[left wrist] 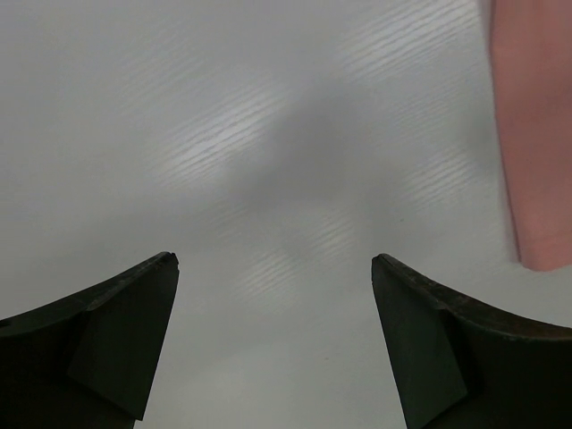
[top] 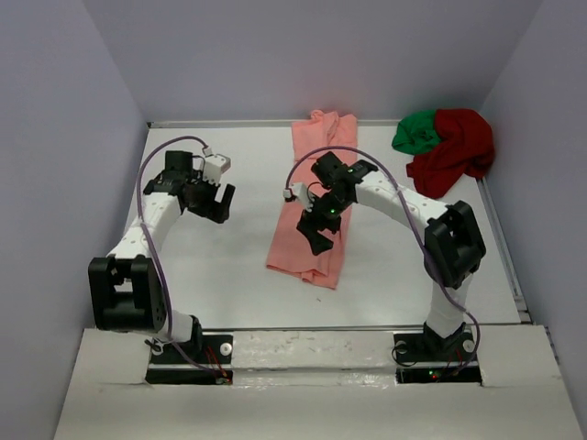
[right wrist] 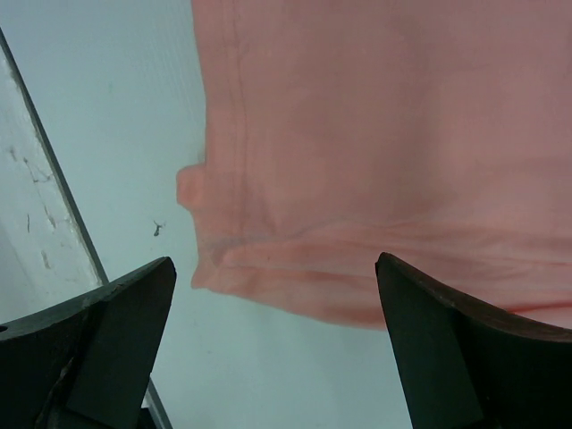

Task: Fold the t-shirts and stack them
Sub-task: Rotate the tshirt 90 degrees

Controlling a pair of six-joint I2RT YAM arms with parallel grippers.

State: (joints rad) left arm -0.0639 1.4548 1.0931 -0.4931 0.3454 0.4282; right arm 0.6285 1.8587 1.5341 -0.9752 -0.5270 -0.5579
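A salmon-pink t-shirt [top: 295, 249] lies in the middle of the table, folded into a long narrow strip running from the back wall toward the front. My right gripper [top: 317, 235] hovers open over the strip's lower half. In the right wrist view that gripper [right wrist: 275, 261] frames the near hem of the pink shirt [right wrist: 375, 134], with nothing between its fingers. My left gripper [top: 216, 205] stands open over bare table left of the strip. In its wrist view the left gripper [left wrist: 274, 259] is empty, with the pink shirt's edge [left wrist: 536, 134] at the right. A green t-shirt [top: 417, 131] and a dark red t-shirt [top: 456, 148] lie crumpled together at the back right.
Grey walls close in the white table [top: 220, 275] on the left, back and right. A metal rail [top: 367, 327] runs along the front edge by the arm bases. The right wrist view shows this table edge [right wrist: 40, 223] at its left.
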